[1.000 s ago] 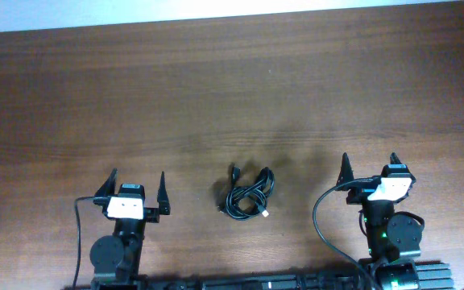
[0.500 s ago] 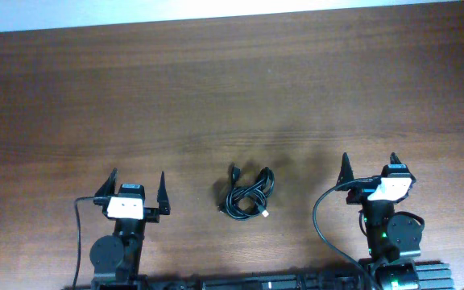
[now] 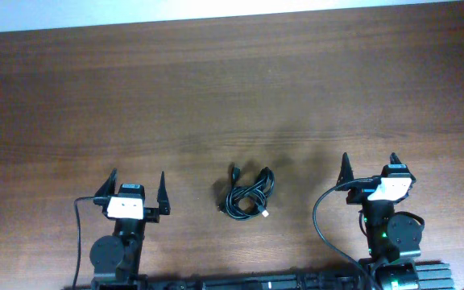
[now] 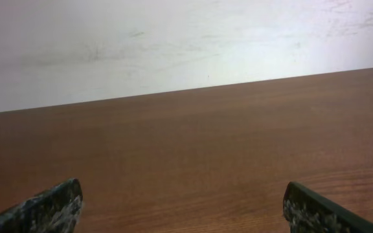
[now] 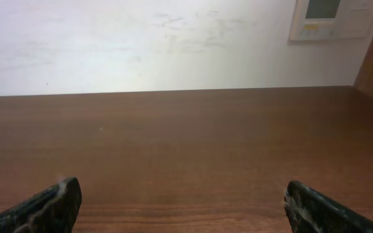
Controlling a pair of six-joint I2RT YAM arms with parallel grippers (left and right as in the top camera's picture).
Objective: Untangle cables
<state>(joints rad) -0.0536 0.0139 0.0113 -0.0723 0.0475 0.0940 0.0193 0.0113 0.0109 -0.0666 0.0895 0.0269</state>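
Observation:
The cables (image 3: 247,195) lie as a small knotted bundle of thin black cords with one pale plug tip on the wooden table, near the front edge, between the two arms. My left gripper (image 3: 136,184) is open and empty, well to the left of the bundle. My right gripper (image 3: 369,166) is open and empty, well to its right. In the left wrist view the left gripper (image 4: 183,204) shows only bare table between its fingertips (image 4: 54,207). The right wrist view shows the same for the right gripper (image 5: 183,200). The cables are out of both wrist views.
The brown wooden table (image 3: 232,97) stretches far back to a white wall (image 4: 173,45). A wall panel (image 5: 329,18) hangs at the upper right in the right wrist view. Thick black arm wires (image 3: 321,225) loop beside the right arm base.

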